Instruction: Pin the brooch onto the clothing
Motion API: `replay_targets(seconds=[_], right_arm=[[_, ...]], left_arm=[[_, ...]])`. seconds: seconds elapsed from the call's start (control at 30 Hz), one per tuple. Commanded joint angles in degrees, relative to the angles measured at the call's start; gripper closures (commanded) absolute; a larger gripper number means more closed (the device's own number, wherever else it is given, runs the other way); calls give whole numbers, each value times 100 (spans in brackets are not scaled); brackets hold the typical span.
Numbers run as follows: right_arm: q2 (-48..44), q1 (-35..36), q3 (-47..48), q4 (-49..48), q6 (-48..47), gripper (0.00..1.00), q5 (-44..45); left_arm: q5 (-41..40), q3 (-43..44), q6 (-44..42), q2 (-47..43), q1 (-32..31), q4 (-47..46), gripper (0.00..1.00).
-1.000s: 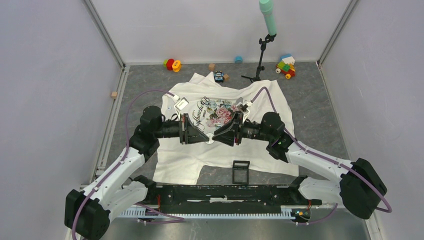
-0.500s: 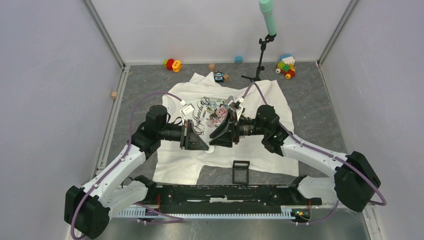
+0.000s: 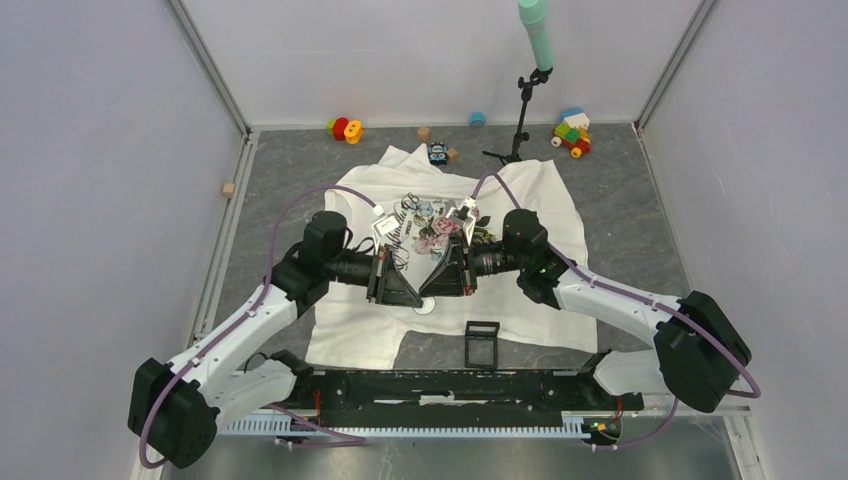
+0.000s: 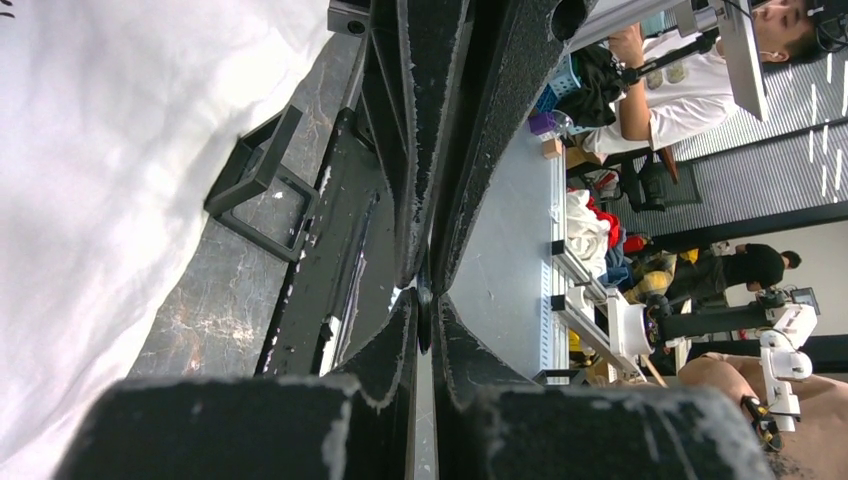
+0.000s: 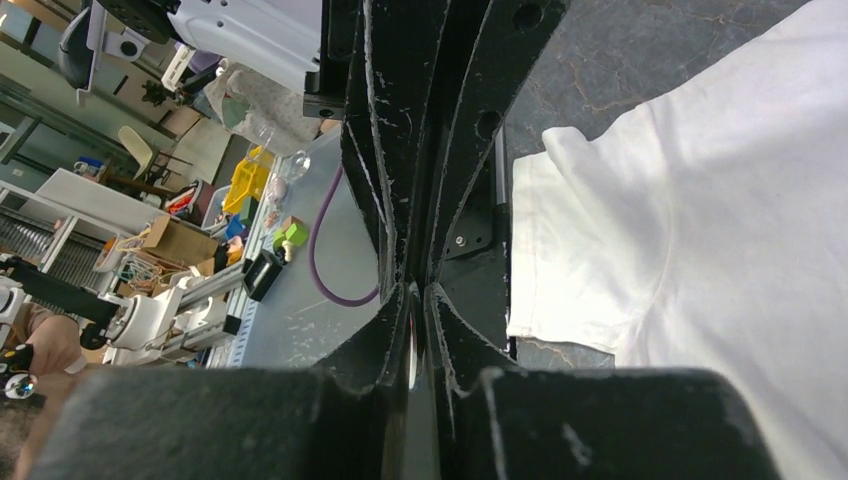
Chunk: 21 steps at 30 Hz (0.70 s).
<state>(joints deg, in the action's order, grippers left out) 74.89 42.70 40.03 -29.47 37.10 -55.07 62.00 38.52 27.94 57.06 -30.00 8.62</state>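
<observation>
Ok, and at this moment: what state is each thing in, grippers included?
left gripper: shut, tip to tip with the right one.
right gripper: shut, over the shirt.
brooch: pale disc right at the meeting fingertips; gripped or not, cannot tell; not visibly pinned.
T-shirt: laid out, print up, rumpled at the chest.
black frame holder: empty, at the shirt's near hem.

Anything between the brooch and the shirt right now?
Nothing visible. The brooch shows at the meeting tips of the left end effector and right end effector, over bare white shirt below the print. Only the two end effectors crowd it; from above I can't tell whether it touches the cloth.
</observation>
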Motion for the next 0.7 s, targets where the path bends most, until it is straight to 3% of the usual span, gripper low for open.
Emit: replay_targets(seconds=[0.0,0.1,0.23,0.27,0.33,0.4,0.5,0.67], right_arm=[[26,28,-42,-102,25,89,-160],[18,28,-78,-101,12,100,-213],[-55,31,-126,-129,17,100,-190],[-96,29,-127,-129,8,100,-87],[-211,20,-127,-163,-19,100,134],[-421,14,-136,-278,-47,100,511],[-821,24,-170,-170,-339,100,1657],[-1384,175,-584,-1121,-188,100,3392]], left_arm=[[-36,316,-268,-23,-50,-89,98],[-161,325,-285,-54,-50,-89,98],[-398,308,-215,-96,-50,-200,95],[-466,297,-147,-96,-50,-291,81],[-591,221,5,-138,-52,-551,38],[-902,121,125,-258,-50,-806,13],[-1408,-239,553,-625,-59,-1639,1],[-2324,-891,1739,-997,-149,-3519,0]])
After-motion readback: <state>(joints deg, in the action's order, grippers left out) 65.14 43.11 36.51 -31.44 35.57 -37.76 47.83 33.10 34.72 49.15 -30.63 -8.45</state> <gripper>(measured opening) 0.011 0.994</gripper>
